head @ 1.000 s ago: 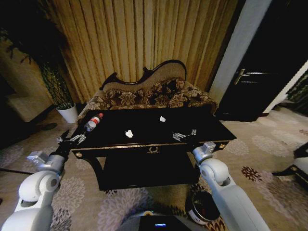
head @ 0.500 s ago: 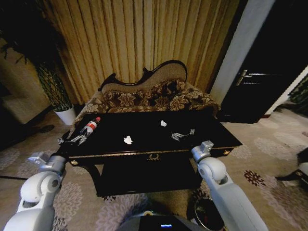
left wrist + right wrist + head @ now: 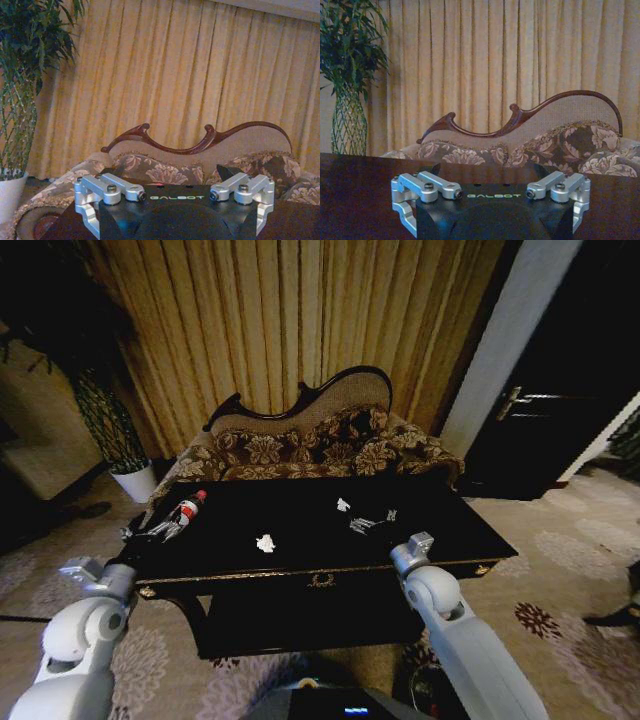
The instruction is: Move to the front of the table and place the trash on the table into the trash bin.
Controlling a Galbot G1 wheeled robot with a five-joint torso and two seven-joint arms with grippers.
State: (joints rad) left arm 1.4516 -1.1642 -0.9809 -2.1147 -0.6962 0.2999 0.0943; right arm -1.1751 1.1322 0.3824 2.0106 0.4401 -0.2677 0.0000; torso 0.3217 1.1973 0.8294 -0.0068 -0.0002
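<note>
Facing the desk (image 3: 430,530) head-on, the robot is holding both tools low and forward, clear of the top. Left tool (image 3: 160,530) is hanging spread and empty just beside the bottle (image 3: 184,509) at the left edge; right tool (image 3: 370,522), also spread and empty, is near a paper scrap (image 3: 342,505). Another scrap (image 3: 265,542) is lying between them with bare top around it.

Left wrist view: fingers (image 3: 90,200) are standing apart, gripping nothing, the sofa (image 3: 165,172) beyond.

Right wrist view: fingers (image 3: 405,197) are likewise apart over bare desk.

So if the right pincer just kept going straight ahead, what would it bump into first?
Probably nothing on the table: the right pincer hangs over the tabletop, pointing across it toward the sofa. A paper scrap lies just beside its line. Depth is unclear, but the sofa looks like the first thing ahead.
</note>
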